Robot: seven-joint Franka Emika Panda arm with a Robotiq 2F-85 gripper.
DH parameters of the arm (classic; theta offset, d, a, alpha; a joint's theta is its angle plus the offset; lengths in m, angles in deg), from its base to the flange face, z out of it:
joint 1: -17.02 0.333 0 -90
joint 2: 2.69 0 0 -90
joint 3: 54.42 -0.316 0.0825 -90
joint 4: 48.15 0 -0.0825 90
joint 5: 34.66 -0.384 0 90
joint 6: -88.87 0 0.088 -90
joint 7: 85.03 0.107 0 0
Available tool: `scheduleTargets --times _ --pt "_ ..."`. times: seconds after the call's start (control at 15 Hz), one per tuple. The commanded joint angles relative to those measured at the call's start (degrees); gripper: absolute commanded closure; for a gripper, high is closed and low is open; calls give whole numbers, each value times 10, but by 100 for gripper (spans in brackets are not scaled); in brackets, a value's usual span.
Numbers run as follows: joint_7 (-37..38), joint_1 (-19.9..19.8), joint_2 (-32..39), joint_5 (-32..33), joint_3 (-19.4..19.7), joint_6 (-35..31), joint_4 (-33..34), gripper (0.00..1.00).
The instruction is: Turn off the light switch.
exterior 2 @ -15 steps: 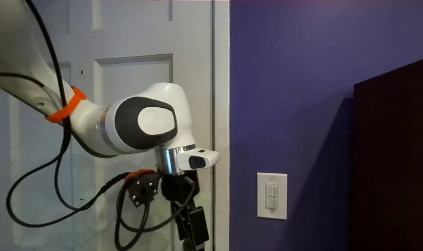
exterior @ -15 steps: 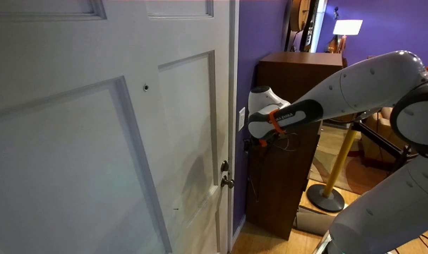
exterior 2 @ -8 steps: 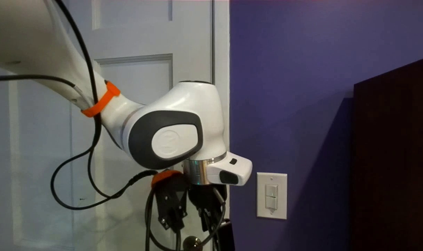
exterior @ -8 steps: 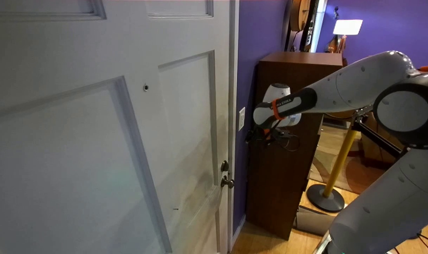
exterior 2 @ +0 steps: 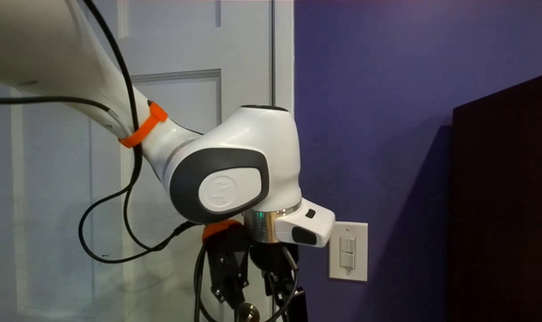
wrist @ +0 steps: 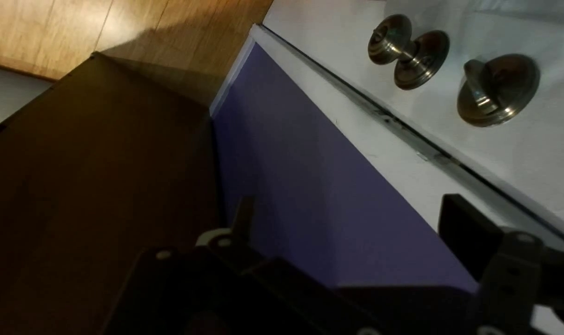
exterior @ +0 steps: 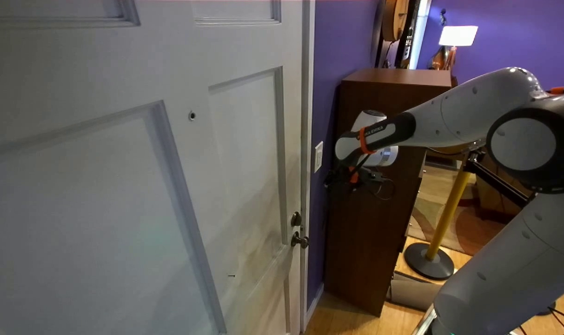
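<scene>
Matte purple wall (exterior 2: 387,112), rectangular light switch (exterior 2: 348,252).

In an exterior view the door (exterior: 142,163) fills the left of the frame, its knob (exterior: 300,240) near its right edge. The light switch (exterior: 318,157) sits on the wall (exterior: 343,46) right of the door; further right, the arm (exterior: 470,112) is in front of a cabinet (exterior: 365,232). In the wrist view the gripper (wrist: 349,218) lies along the bottom, the cabinet at left, the door at upper right, the wall between them.
</scene>
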Motion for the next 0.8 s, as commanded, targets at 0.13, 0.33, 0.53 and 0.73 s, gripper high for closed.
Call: scheduleTargets --times 0.13,0.33,0.53,0.73 --pt "-21 0 35 -42 18 41 40 0" --pt "-64 0 57 -80 32 58 71 0" --pt "-117 -3 77 -122 42 60 102 0" --pt "-154 -10 95 -156 50 59 131 0"
